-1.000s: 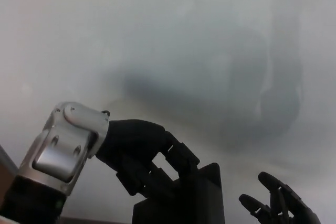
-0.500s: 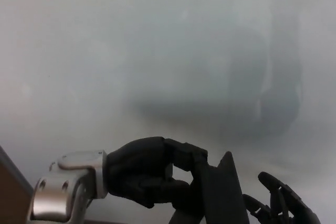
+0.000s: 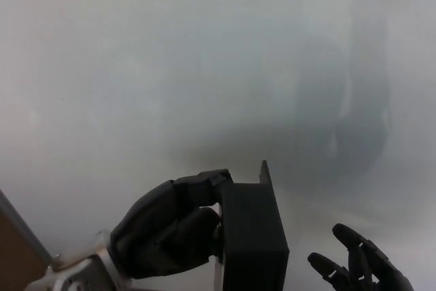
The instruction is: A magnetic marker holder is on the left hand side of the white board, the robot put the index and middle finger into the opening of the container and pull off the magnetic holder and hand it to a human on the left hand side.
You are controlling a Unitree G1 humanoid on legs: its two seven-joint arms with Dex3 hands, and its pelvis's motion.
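The black magnetic marker holder is a boxy container low in the head view, tilted, with its top corner pointing up. My left hand is shut on it from the left, fingers hooked over its upper left edge. The holder hangs in front of the whiteboard, which fills nearly the whole view. My right hand shows at the bottom right, fingers spread apart and holding nothing, a short gap to the right of the holder.
The whiteboard's grey frame edge runs diagonally at the bottom left, with a brown surface beyond it. Blurry dark reflections lie on the board at the right.
My left hand has turned and dropped lower, its silver wrist sinking out at the bottom left. The holder has rotated with it, now showing a broad face. The right hand has stayed put.
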